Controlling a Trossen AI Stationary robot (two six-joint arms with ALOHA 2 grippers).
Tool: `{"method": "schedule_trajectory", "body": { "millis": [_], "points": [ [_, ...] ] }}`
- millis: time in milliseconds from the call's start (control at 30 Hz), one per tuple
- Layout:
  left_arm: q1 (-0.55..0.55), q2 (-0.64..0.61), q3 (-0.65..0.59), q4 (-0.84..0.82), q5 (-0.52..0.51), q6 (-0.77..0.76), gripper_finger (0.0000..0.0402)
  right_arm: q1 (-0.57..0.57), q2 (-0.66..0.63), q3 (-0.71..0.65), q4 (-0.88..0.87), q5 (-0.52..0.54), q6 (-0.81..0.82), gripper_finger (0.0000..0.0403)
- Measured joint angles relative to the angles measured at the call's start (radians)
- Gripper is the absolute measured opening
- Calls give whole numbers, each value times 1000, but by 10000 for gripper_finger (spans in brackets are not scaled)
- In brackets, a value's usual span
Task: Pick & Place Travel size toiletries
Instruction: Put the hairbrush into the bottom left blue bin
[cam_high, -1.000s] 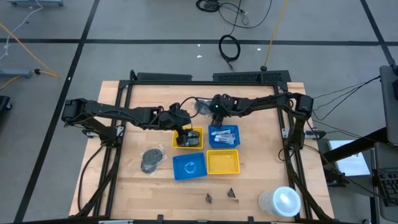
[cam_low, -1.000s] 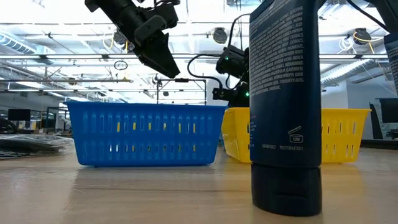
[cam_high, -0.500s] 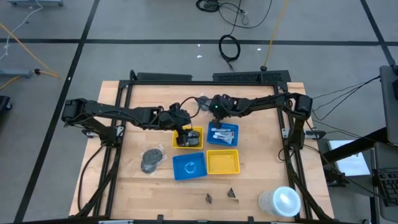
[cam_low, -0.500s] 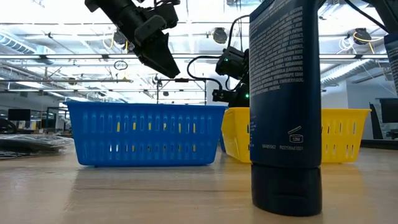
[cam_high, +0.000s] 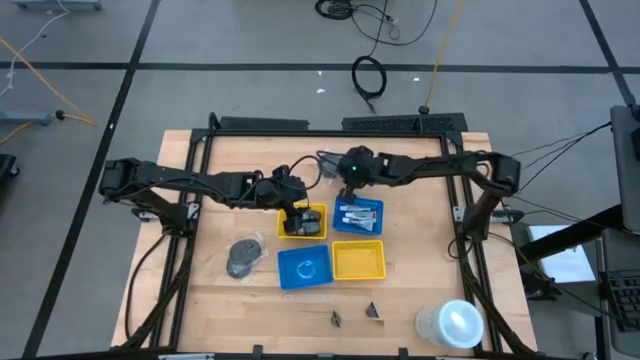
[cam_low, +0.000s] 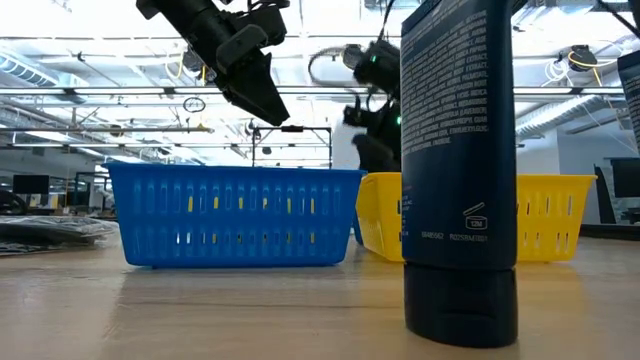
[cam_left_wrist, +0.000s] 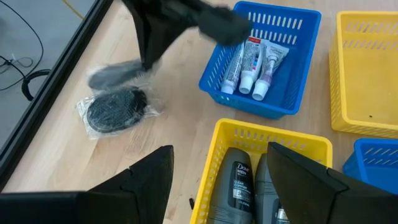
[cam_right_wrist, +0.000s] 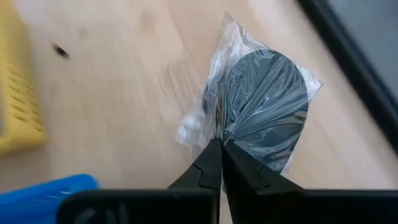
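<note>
Three small white toiletry tubes (cam_left_wrist: 249, 62) lie side by side in the far blue tray (cam_left_wrist: 292, 37), also seen from above (cam_high: 358, 217). My right gripper (cam_right_wrist: 221, 146) is beyond that tray's far left corner (cam_high: 340, 178), shut on a clear plastic bag with a dark round thing inside (cam_right_wrist: 261, 99). My left gripper (cam_left_wrist: 219, 149) stands open above the far yellow tray (cam_high: 302, 222), which holds dark bottles (cam_left_wrist: 235, 186); nothing is between its fingers. My right gripper pinches the clear bag's loose plastic (cam_right_wrist: 217, 127) beside the dark round thing between its two fingertips. It comes slanting down from the table's right. The bag hangs at the fingertips over the table top; whether it is wholly clear of the wood, I cannot tell.
A second bagged dark round thing (cam_left_wrist: 115, 109) lies on the wood near the held one. Nearer stand a blue tray (cam_high: 303, 268) and a yellow tray (cam_high: 358, 261), with a grey bag (cam_high: 243, 257) to the left. Two black clips (cam_high: 355, 316) and a white round container (cam_high: 450, 322) lie near the front.
My right gripper has gone up and a little toward the table's far edge, away from the far blue tray. The tubes stay in that tray.
</note>
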Motion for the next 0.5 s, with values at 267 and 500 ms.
{"method": "schedule_trajectory", "body": {
  "millis": [267,500],
  "points": [
    [0,0,0,42,-1,38,255,105,-152,0,-15,-1,5,0],
    [0,0,0,99,-2,148,255,203,-248,1,-33,-72,14,0]
  ]
}}
